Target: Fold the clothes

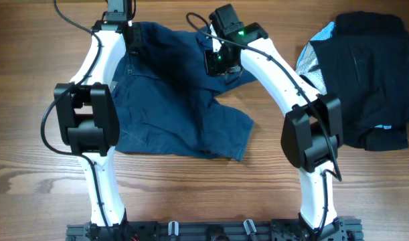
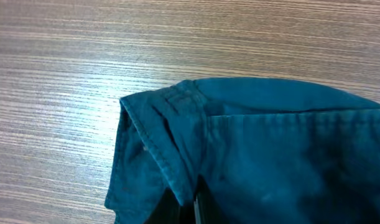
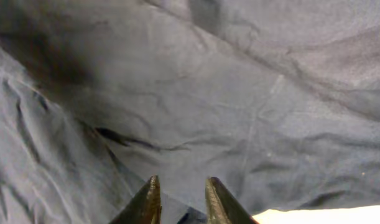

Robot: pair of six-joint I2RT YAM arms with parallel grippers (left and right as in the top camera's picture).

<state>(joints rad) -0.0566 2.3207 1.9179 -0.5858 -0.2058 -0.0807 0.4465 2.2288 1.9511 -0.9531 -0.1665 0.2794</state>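
In the overhead view I count one pair of blue shorts [image 1: 171, 100], spread out flat on the wooden table [image 1: 30, 187]. There is also one pile of dark clothes [image 1: 371, 73], well apart from the shorts on their right side. One light bluish cloth [image 1: 314, 60] shows at the edge of this pile that is nearer to the shorts. My left gripper [image 1: 127, 33] is at the far left corner of the shorts, on the waistband. My right gripper [image 1: 217, 63] is over the far right part of the shorts, where the cloth is bunched a little.

In my left wrist view I see one corner of the shorts [image 2: 283, 149], with the waistband folded over and one belt loop on it. The bare table [image 2: 53, 74] is beyond this corner and to its side. My left gripper [image 2: 194, 208] shows only as a dark sliver at the bottom edge. The cloth runs into it, so these jaws are clenched on the shorts.

In my right wrist view the shorts [image 3: 177, 93] fill almost the whole picture, wrinkled. My right gripper [image 3: 182, 199] shows two fingertips [image 3: 151, 200] with a narrow gap between them. These jaws are a little apart and hold nothing. I cannot tell if the tips touch the cloth.
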